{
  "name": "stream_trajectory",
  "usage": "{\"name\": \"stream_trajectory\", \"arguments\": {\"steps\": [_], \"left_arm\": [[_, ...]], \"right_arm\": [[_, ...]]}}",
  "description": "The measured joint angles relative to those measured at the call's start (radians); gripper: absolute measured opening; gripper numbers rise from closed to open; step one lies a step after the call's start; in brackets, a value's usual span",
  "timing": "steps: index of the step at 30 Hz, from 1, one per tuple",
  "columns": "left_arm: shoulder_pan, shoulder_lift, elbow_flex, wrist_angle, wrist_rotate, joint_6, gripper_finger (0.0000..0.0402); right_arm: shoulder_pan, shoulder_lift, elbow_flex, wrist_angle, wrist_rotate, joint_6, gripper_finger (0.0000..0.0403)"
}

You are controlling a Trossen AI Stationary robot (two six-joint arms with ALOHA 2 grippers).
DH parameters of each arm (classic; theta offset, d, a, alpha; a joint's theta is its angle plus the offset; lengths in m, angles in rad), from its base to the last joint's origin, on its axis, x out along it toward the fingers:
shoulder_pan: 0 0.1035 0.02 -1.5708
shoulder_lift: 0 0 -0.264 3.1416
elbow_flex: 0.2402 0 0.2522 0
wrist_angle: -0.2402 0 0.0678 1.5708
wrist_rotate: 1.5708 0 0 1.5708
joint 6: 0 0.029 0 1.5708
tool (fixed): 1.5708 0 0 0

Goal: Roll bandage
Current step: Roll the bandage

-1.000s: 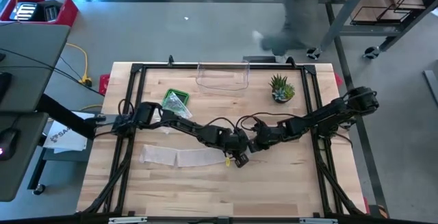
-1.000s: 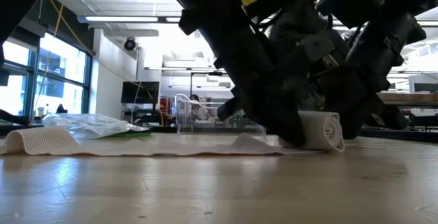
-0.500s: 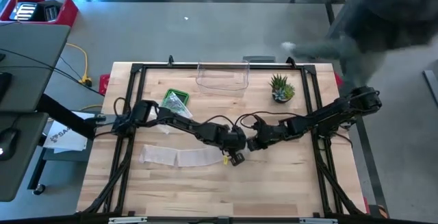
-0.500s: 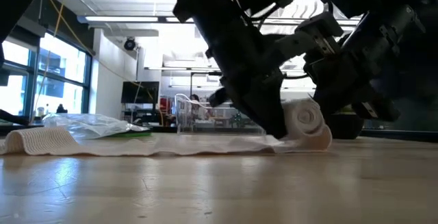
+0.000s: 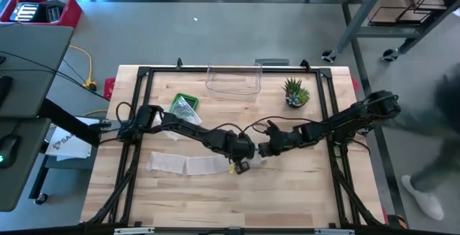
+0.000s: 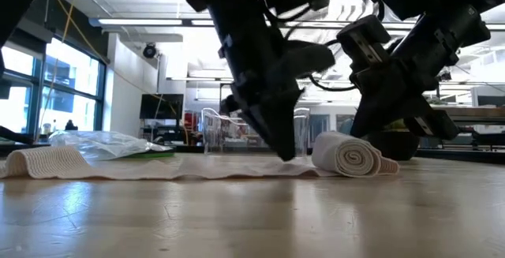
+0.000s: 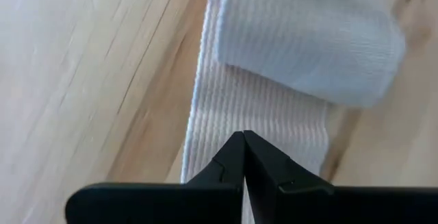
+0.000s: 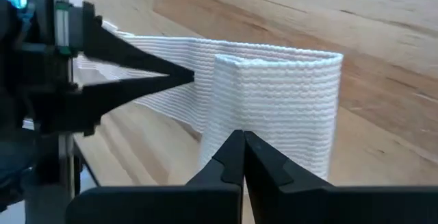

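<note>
The white ribbed bandage lies across the table as a flat strip (image 6: 158,170) (image 5: 187,164). Its right end is wound into a roll (image 6: 347,155) that rests on its curved side on the wood. My left gripper (image 6: 288,157) (image 7: 243,136) is shut, its tips down on the flat strip just left of the roll. My right gripper (image 8: 243,136) is shut too. It stands at the roll's far right side (image 6: 371,136), partly hidden behind the roll in the low view. My left gripper sets its shut fingertips on the flat strip (image 7: 260,118), a short way from the roll, slanting down from the table's left. The strip lies flat on the wood under them. My right gripper has its shut tips against the roll's curved outer layer (image 8: 263,125), slanting down from the table's right. The roll lies on the table; whether the tips press it I cannot tell.
A green packet under a clear plastic bag (image 5: 185,106), a clear container (image 5: 233,81) and a small potted plant (image 5: 295,93) stand toward the far edge. Black frame rails (image 5: 136,120) run along the table's sides. A person's leg (image 5: 431,185) shows right of the table.
My left gripper has drawn back from the roll toward the table's left along the strip and has tipped steeper. The roll, raised and tilted half a second ago, now lies on the table a little farther left, its spiral end facing the near edge.
</note>
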Motion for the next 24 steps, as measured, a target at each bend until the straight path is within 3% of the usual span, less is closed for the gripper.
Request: {"name": "stream_trajectory", "arguments": {"steps": [11, 19, 24], "left_arm": [[-0.056, -0.062, -0.040, -0.030, -0.074, 0.018, 0.0000], [-0.103, -0.188, -0.238, 0.055, -0.076, -0.110, 0.0000], [-0.120, -0.287, -0.362, 0.140, -0.076, -0.157, 0.0000]], "right_arm": [[0.039, 0.062, 0.016, 0.036, 0.025, 0.037, 0.0000], [0.039, 0.172, 0.168, 0.036, 0.026, -0.037, 0.0000], [0.034, 0.150, 0.247, -0.089, 0.036, -0.100, 0.0000]]}}
